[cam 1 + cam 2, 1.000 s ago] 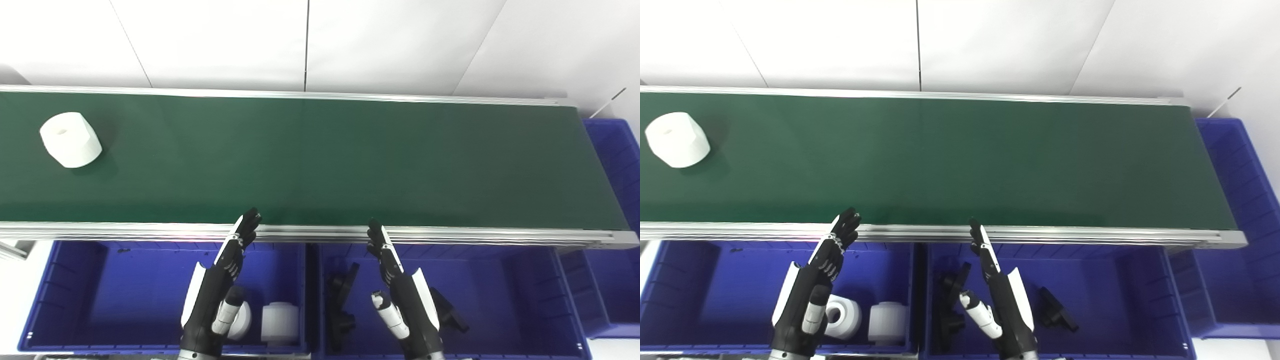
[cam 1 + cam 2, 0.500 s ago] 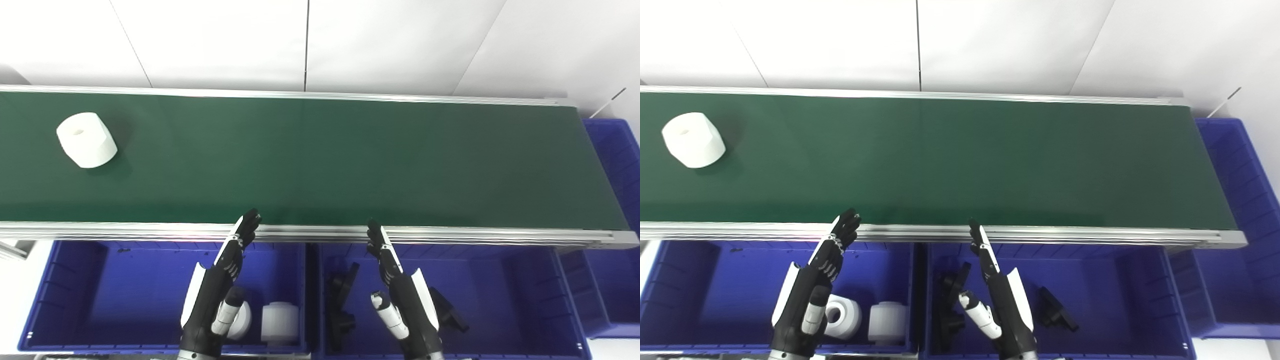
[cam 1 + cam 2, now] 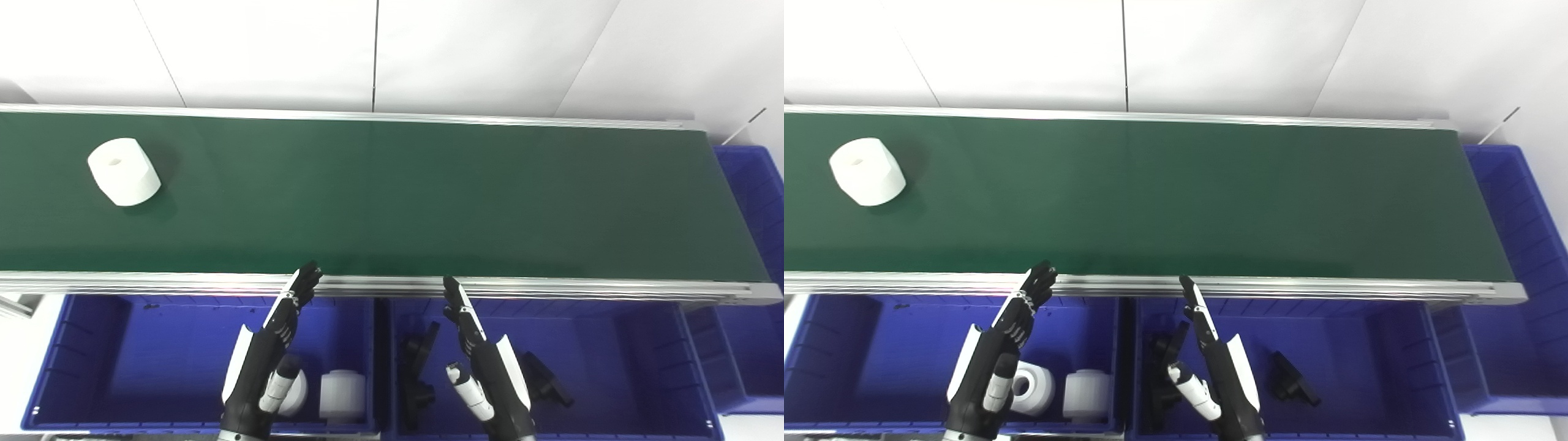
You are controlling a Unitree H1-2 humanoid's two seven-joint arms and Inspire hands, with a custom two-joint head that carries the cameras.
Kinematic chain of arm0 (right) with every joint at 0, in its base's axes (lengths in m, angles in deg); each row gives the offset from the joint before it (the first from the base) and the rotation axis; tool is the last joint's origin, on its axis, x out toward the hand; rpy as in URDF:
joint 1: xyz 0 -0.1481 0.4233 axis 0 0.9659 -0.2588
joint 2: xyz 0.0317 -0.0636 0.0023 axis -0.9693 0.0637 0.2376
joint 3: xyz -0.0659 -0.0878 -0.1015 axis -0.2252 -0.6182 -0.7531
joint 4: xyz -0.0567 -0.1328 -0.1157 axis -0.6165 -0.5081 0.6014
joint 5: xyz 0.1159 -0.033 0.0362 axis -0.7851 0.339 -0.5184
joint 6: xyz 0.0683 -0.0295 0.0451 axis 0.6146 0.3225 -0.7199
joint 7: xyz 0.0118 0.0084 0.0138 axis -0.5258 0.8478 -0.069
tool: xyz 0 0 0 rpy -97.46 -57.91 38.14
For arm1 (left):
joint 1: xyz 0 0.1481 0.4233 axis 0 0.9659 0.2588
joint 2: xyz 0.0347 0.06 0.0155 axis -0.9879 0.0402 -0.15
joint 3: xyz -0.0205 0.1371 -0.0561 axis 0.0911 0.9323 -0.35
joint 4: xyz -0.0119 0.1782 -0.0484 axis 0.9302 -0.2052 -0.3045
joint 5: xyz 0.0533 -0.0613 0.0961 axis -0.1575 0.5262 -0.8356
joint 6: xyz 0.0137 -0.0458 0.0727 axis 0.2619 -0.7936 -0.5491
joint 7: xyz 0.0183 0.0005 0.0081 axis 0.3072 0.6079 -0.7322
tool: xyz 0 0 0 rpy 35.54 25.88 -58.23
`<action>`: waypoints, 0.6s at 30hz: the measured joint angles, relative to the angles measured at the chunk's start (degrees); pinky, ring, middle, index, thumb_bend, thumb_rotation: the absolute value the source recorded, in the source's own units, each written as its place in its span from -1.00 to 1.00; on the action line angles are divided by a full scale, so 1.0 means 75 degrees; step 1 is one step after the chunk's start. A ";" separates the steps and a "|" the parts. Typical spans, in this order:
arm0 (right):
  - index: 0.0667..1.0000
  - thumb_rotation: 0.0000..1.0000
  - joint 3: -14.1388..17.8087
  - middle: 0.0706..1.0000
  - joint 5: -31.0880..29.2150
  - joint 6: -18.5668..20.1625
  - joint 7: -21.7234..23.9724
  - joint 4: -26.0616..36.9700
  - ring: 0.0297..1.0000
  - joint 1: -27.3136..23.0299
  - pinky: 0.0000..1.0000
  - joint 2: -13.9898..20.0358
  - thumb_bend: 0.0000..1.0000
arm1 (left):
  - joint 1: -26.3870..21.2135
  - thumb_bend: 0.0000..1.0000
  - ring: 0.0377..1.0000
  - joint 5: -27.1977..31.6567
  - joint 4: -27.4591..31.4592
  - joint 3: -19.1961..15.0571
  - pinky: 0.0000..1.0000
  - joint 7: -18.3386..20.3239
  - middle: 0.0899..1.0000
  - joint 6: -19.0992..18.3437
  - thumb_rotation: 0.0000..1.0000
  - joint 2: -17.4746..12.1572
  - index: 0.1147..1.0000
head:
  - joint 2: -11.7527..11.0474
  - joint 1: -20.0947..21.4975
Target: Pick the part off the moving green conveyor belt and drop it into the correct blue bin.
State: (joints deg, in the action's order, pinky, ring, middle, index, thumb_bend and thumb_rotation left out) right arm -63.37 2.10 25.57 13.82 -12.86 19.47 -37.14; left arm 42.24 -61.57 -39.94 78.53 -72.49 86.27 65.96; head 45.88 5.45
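A white cylindrical part (image 3: 124, 171) with a small hole in its top lies on the green conveyor belt (image 3: 392, 196) at the far left. My left hand (image 3: 269, 349) hovers open over the left blue bin (image 3: 79, 361), fingertips near the belt's near rail. Over the middle blue bin (image 3: 631, 361), my right hand (image 3: 484, 367) is open too, fingers straight, holding nothing. Both hands are far to the right of the white part.
The left bin holds two white cylinders (image 3: 343, 395). Several black parts (image 3: 416, 367) lie in the middle bin. A third blue bin (image 3: 753, 196) sits past the belt's right end. An aluminium rail (image 3: 551, 286) edges the belt's near side.
The white part has ridden the belt to the right. Both hands have dropped slightly toward me; the right hand has also shifted a little left.
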 measured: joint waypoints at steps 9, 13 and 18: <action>1.00 1.00 -0.0055 1.00 0.0026 -0.0001 -0.0004 -0.0028 1.00 0.0004 0.94 -0.0018 0.67 | -0.0002 0.35 0.87 0.0082 -0.0028 -0.0003 0.86 -0.0007 0.82 0.0014 0.99 -0.0060 0.84 | -0.0047 -0.0549; 1.00 1.00 -0.0074 1.00 0.0023 -0.0004 -0.0008 -0.0228 1.00 -0.0012 0.98 -0.0025 0.66 | -0.0040 0.40 0.86 0.0166 -0.0140 -0.0019 0.82 -0.0005 0.80 0.0019 1.00 -0.0075 0.82 | -0.0199 -0.0609; 0.99 1.00 -0.0073 1.00 -0.0022 -0.0142 -0.0061 -0.0657 1.00 -0.0106 0.97 -0.0013 0.60 | -0.0104 0.44 0.81 0.0223 -0.0348 -0.0022 0.76 -0.0012 0.75 0.0057 0.90 -0.0088 0.78 | -0.0574 -0.1113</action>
State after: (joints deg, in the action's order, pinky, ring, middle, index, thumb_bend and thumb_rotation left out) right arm -63.92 1.94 24.50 13.36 -17.79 18.68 -37.24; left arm 41.46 -59.89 -42.56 78.37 -72.58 86.70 65.30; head 41.57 -2.90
